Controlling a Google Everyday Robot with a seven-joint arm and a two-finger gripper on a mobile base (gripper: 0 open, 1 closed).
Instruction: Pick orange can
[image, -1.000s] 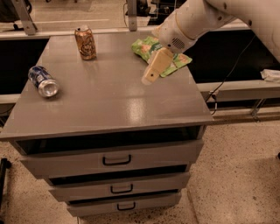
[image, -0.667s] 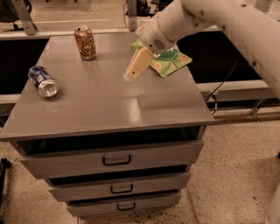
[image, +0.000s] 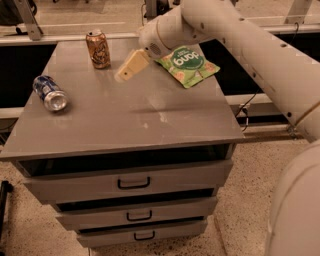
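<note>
Orange can (image: 98, 48): upright by the table (image: 150, 125) far edge. My gripper (image: 127, 70): just right, apart; whether it is closed, I cannot tell.

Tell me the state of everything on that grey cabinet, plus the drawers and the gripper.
orange-and-tan drink can: upright, back left, not gripped.
blue-and-silver can: lying on its side near the left edge.
green snack pouch: lying flat, back right.
three grey drawers: all pushed in.
tan gripper: above the cabinet top, between the upright can and the pouch, holding nothing.

Open tabletop (image: 150, 115) lies between jaws and orange can (image: 98, 49).
</note>
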